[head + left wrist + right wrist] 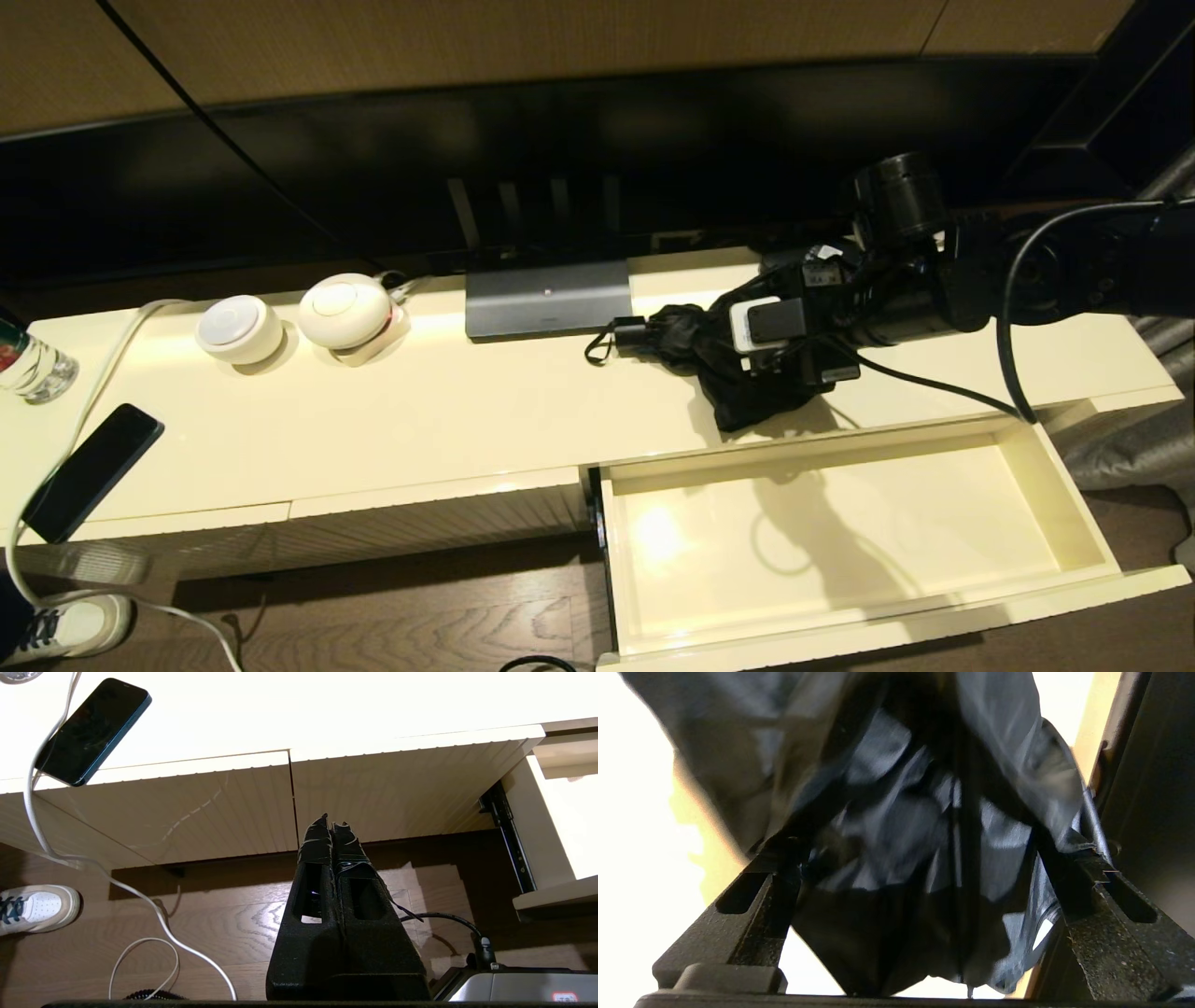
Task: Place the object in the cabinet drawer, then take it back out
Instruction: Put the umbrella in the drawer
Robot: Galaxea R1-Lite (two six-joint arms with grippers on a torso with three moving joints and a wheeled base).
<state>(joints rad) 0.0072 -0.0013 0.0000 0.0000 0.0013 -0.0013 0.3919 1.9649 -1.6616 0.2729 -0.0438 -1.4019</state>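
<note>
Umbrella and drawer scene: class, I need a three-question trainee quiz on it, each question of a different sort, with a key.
1. True or false: the drawer is pulled open with nothing in it.
2. Where does the umbrella lie? A) in the drawer B) on the cabinet top C) on the floor
3. Fill in: the right pincer has its fingers spread on either side of the ____.

Key: 1 true; 2 B; 3 umbrella, whose fabric fills the gap in the right wrist view. The left pincer hangs shut before the cabinet front, idle.

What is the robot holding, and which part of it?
Nothing is gripped yet. The right gripper stands wide open around the umbrella, straddling its loose fabric. The left gripper is shut and empty.
</note>
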